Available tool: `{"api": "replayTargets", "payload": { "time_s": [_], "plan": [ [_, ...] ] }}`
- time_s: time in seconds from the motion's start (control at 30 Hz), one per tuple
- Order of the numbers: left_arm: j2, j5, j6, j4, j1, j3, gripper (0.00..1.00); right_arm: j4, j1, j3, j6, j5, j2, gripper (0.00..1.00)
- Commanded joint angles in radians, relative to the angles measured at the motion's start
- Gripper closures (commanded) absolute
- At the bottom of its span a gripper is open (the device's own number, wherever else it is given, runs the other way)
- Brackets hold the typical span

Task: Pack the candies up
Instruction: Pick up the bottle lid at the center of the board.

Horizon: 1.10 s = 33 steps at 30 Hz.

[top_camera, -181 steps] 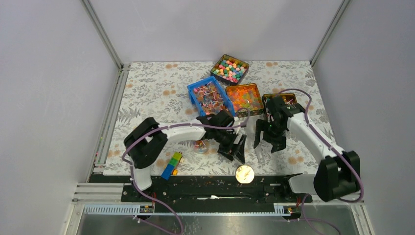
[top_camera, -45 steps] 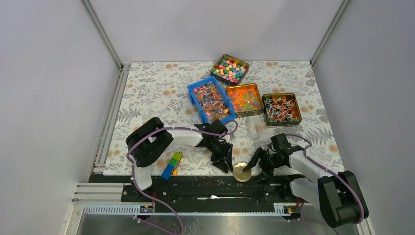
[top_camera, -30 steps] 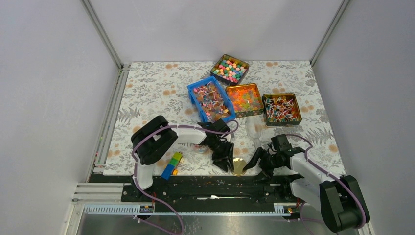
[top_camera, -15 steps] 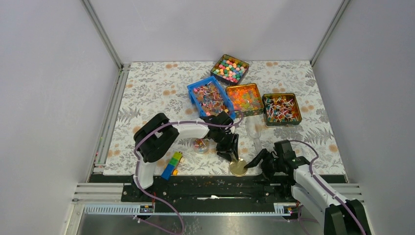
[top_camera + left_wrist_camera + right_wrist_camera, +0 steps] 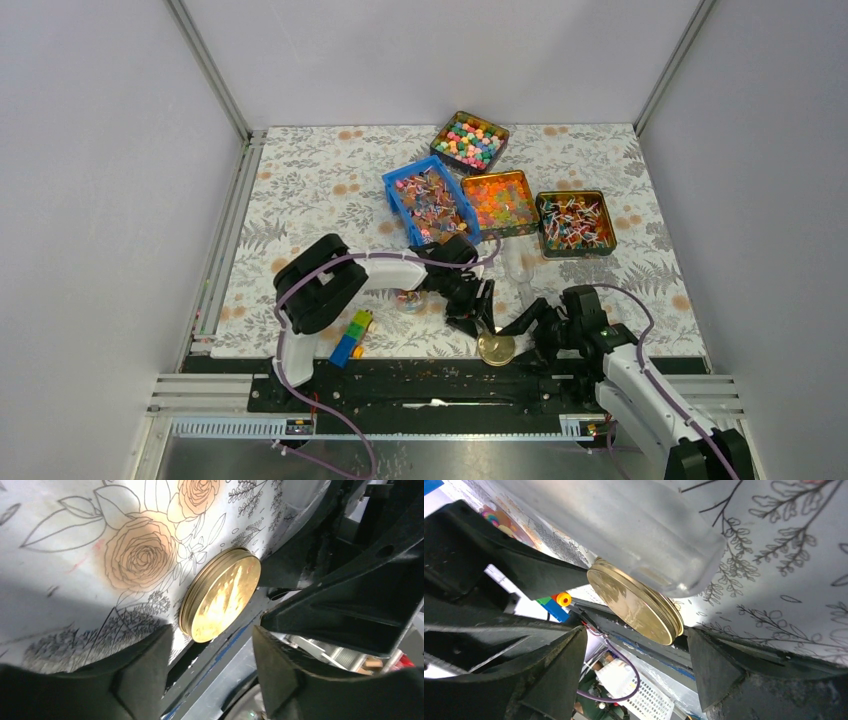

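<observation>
Where the floral-printed tablecloth (image 5: 320,180) meets the black base rail, a round gold metal lid (image 5: 496,348) lies flat, its edge overhanging the cloth. My left gripper (image 5: 478,312) sits low over the cloth just behind the lid. In the left wrist view the left gripper (image 5: 212,680) has its jaws moderately wide, with the lid (image 5: 220,597) framed between the fingers and touching neither.

My right gripper (image 5: 528,322) sits just to the right of the lid, pointing toward it. In the right wrist view the right gripper (image 5: 634,672) has its jaws spread wide and holds nothing. The lid (image 5: 634,605) lies between the fingers. A clear plastic scoop lies directly beyond it, its handle end close over the lid's far rim. I cannot tell whether scoop and lid touch. In the overhead view the scoop lies between the lid and the containers.

The twist-wrapped candies (image 5: 432,203) remain in the rectangular blue plastic tray (image 5: 397,207) at mid-table, well apart from both grippers.
</observation>
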Motion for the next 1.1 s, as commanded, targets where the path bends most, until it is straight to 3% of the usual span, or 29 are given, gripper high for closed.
{"api": "replayTargets", "payload": {
  "time_s": [0.0,0.13,0.23,0.53,0.63,0.83,1.07],
  "plan": [
    [-0.130,-0.180,0.166,-0.197,0.002,0.103,0.32,-0.058,-0.012,0.083,-0.131,0.154,0.034,0.19],
    [-0.219,-0.358,0.236,-0.347,0.037,0.166,0.26,-0.086,-0.012,0.156,-0.191,0.124,0.147,0.19],
    [-0.297,-0.481,0.267,-0.426,0.086,0.188,0.24,-0.197,-0.011,0.259,-0.273,0.151,0.218,0.18],
    [-0.614,-0.707,0.363,-0.492,0.215,0.192,0.10,-0.465,0.029,0.578,-0.577,0.219,0.380,0.09],
    [-0.695,-0.787,0.372,-0.504,0.256,0.189,0.05,-0.491,0.109,0.659,-0.637,0.267,0.439,0.01],
    [-0.799,-0.852,0.371,-0.502,0.329,0.181,0.01,-0.527,0.333,0.798,-0.676,0.453,0.564,0.00],
    [-0.800,-0.847,0.362,-0.504,0.367,0.158,0.01,-0.546,0.579,0.890,-0.719,0.712,0.739,0.00]
  ]
}}
